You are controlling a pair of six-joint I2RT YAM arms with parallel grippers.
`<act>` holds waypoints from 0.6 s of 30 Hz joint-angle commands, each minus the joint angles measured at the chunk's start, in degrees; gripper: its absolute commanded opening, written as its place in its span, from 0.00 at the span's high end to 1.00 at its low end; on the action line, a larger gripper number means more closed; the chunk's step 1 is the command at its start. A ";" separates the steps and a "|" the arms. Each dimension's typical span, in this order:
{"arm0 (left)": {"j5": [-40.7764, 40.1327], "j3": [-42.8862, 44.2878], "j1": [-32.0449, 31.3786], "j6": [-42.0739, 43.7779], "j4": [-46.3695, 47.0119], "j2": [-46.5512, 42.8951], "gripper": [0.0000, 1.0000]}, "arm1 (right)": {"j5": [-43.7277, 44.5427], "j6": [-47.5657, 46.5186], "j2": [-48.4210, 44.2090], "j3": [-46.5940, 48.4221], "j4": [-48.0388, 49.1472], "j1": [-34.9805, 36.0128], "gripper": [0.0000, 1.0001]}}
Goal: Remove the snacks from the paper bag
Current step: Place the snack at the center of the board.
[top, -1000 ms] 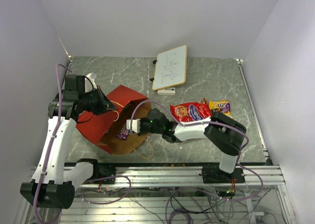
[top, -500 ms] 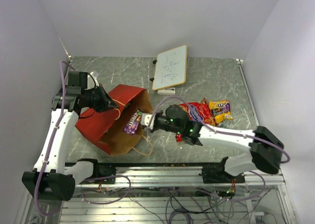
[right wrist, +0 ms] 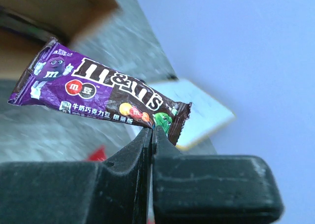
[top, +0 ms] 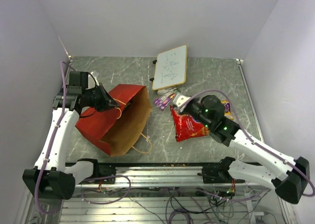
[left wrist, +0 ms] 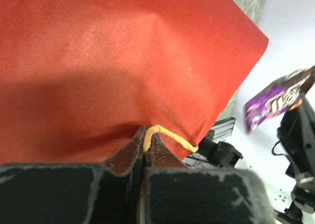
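The paper bag [top: 123, 120] lies on its side at the left, its brown mouth facing the near right. My left gripper [top: 111, 102] is shut on the bag's twisted handle [left wrist: 170, 136], against the bag's red side [left wrist: 123, 51]. My right gripper [top: 175, 100] is shut on a purple candy bar [top: 164, 100], held in the air outside the bag, near the whiteboard. The right wrist view shows the jaws [right wrist: 152, 131] pinching the bar's [right wrist: 98, 93] brown end. The red cookie packet [top: 189, 126] lies on the table under the right arm. A yellow candy bar [top: 227, 106] peeks from behind that arm.
A small whiteboard [top: 171, 66] lies at the back middle, with a white eraser [top: 167, 91] at its near edge. The bag's second loop handle [top: 141, 146] trails toward the front rail. Walls close the table on three sides.
My right gripper has drawn the purple candy bar out of the bag's mouth and carried it right and back toward the whiteboard. The red packet has stayed in place. The left gripper kept its hold.
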 commanded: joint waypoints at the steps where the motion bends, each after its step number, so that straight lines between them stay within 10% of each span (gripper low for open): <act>1: 1.41 0.22 -0.25 -0.17 1.48 -0.27 0.93 | 4.26 -2.27 -4.91 -1.93 -6.59 -9.58 1.00; 18: 3.58 3.83 -3.12 0.25 0.70 3.48 0.93 | 6.93 -18.56 -3.69 -10.75 -16.50 -44.53 1.00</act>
